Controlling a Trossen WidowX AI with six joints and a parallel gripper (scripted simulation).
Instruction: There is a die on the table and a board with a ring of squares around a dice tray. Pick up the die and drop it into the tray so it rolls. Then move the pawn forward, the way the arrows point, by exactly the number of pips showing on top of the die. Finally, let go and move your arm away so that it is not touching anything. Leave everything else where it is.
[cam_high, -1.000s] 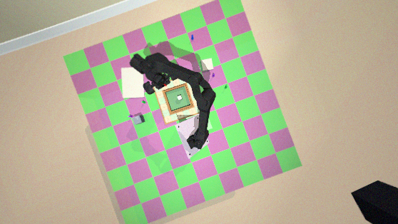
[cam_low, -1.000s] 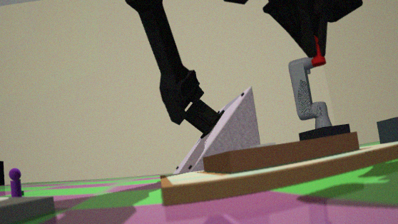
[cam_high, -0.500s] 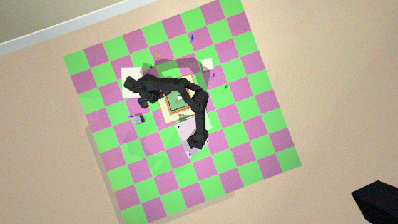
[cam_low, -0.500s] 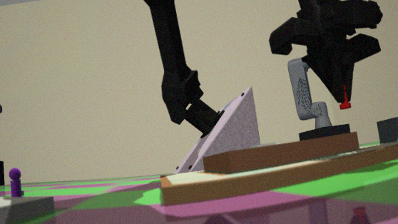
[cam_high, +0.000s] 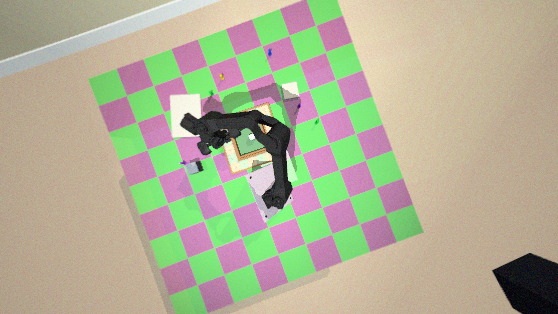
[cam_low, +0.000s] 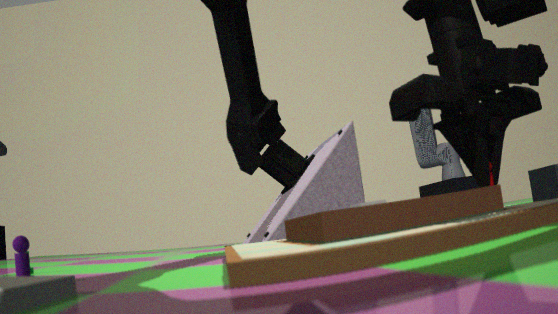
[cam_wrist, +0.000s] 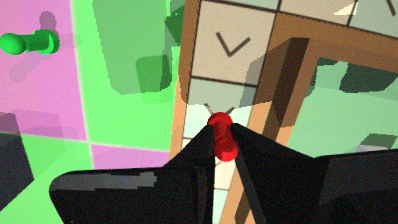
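My gripper (cam_low: 489, 183) (cam_wrist: 221, 131) is shut on the red pawn (cam_low: 491, 175) (cam_wrist: 226, 149). In the wrist view the pawn is over the left column of arrow squares on the board (cam_high: 240, 166) (cam_low: 350, 256) (cam_wrist: 207, 65), with part of an arrow showing just beyond it. In the exterior view the tray wall hides its foot, so I cannot tell whether it touches the board. The white die (cam_high: 251, 136) lies inside the green-floored dice tray (cam_high: 245, 148) (cam_low: 400, 215). Its pips are too small to read. The arm covers part of the board in the top view.
A green figure (cam_high: 211, 93) (cam_wrist: 30, 43) stands left of the board in the wrist view. A grey block (cam_high: 193, 168), a white sheet (cam_high: 182, 107), a yellow figure (cam_high: 221, 76) and a blue figure (cam_high: 270, 52) lie around. The arm's sloping lilac mount (cam_high: 262, 185) (cam_low: 332, 180) is beside the board.
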